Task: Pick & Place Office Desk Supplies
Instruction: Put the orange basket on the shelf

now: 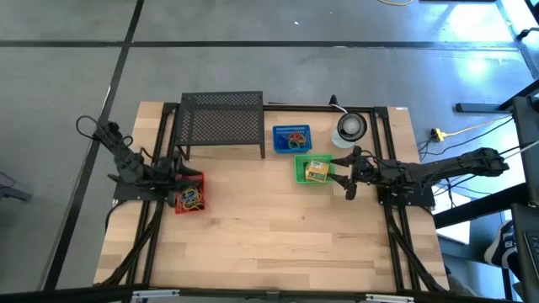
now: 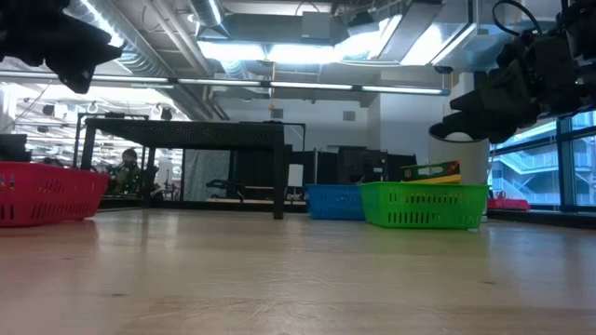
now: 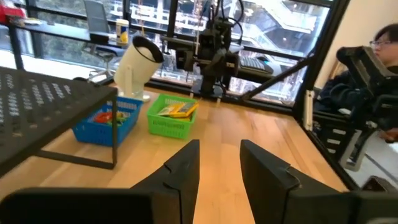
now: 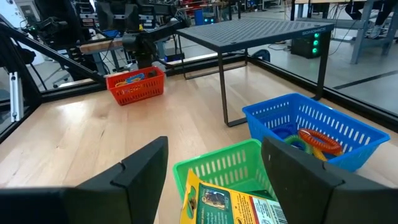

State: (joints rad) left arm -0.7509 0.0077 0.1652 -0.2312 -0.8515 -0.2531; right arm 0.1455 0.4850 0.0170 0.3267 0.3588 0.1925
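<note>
Table [image 1: 278, 236]: wood, baskets spread across its far half.
Black mesh shelf [image 1: 221, 122]: at 11 o'clock.
Red basket [image 1: 189, 194]: at 9 o'clock, coloured loops and bands inside.
Green basket [image 1: 315, 170]: near 2 o'clock, a yellow-green box [image 4: 233, 202] inside.
Blue basket [image 1: 291, 138]: at 1 o'clock, more loops.
Right gripper [image 1: 348, 177]: jaws spread wide and empty, just above the green basket.
Left gripper [image 1: 178, 172]: over the red basket, fingers parted, nothing between them.
Advice: probably lower the right gripper squarely over the box, clear of the basket wall.
</note>
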